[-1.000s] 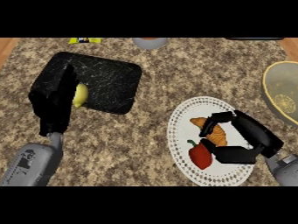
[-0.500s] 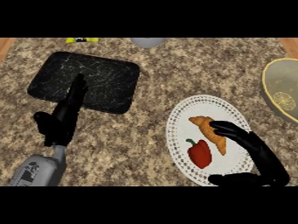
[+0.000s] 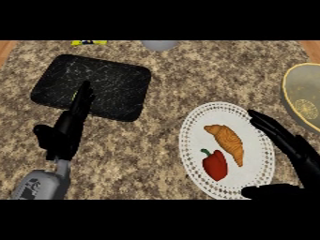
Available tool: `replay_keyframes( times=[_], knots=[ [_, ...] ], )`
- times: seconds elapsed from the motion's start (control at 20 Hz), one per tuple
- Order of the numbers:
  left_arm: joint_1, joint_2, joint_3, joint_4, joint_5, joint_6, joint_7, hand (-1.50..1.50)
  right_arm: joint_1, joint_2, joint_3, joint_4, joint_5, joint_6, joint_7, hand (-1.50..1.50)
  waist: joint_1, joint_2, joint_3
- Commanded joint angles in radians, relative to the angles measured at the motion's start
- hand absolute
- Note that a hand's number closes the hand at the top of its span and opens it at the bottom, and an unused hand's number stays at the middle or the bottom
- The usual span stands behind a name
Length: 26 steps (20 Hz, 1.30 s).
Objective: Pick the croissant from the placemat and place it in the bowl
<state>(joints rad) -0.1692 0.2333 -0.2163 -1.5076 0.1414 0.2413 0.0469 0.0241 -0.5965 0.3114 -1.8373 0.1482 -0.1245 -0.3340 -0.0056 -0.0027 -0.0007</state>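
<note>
1. Because the croissant (image 3: 226,142) lies flat on the white placemat (image 3: 194,140), nothing holds it yet: it rests slantwise near the mat's middle, one tip toward the far side of the counter and the other toward the robot, free on all sides but one.
2. Just beside its near-left end sits a red pepper (image 3: 215,164), close enough that fingers closing from that side would likely nudge it. I judge this is why an approach from the right looks the cleaner one.
3. The right hand (image 3: 297,157) is released, with its fingers straight and spread along the mat's right rim and its thumb (image 3: 270,191) reaching across the near edge. It brackets the croissant without touching it, and reads to me as opened wide ahead of a grasp.
4. The bowl (image 3: 313,101), yellow-rimmed and cut off by the view's right edge, stands beyond the mat to the right. That puts it on the same side as the working hand, so the carry should be short once the croissant is lifted.
5. The left hand (image 3: 69,126) rests well apart at the view's left, its fingers straight and lying over the near edge of a dark tray (image 3: 114,77). It grasps nothing and has no evident part in this step.
6. The granite counter (image 3: 155,136) carries all of it.
</note>
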Motion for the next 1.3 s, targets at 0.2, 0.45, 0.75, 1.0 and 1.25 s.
replay_keyframes(
  times=[0.2,0.45,0.75,1.0,1.25],
  knots=[
    [-0.018,-0.013,0.001,-0.023,-0.019,-0.010,0.028,0.00,-0.150,-0.032,0.034,-0.072,0.077,0.138,0.456,-1.50,0.012,0.003,0.000],
    [0.046,-0.052,-0.029,0.003,-0.075,0.014,-0.041,0.00,-0.157,-0.004,0.086,-0.026,0.124,0.221,0.564,-1.50,0.010,0.003,0.000],
    [0.001,-0.066,0.014,-0.021,-0.088,-0.015,0.039,0.00,-0.127,0.047,0.047,0.046,0.200,0.305,0.508,-1.50,0.005,0.002,0.001],
    [0.040,-0.056,0.078,0.004,-0.065,-0.091,-0.035,0.00,-0.139,0.109,0.004,0.133,0.235,0.362,0.413,-1.50,0.007,0.002,0.001],
    [0.022,-0.093,0.069,-0.022,-0.111,-0.061,0.020,0.00,-0.084,0.131,-0.064,0.132,0.187,0.405,0.316,-1.50,0.005,0.002,0.001]
  ],
)
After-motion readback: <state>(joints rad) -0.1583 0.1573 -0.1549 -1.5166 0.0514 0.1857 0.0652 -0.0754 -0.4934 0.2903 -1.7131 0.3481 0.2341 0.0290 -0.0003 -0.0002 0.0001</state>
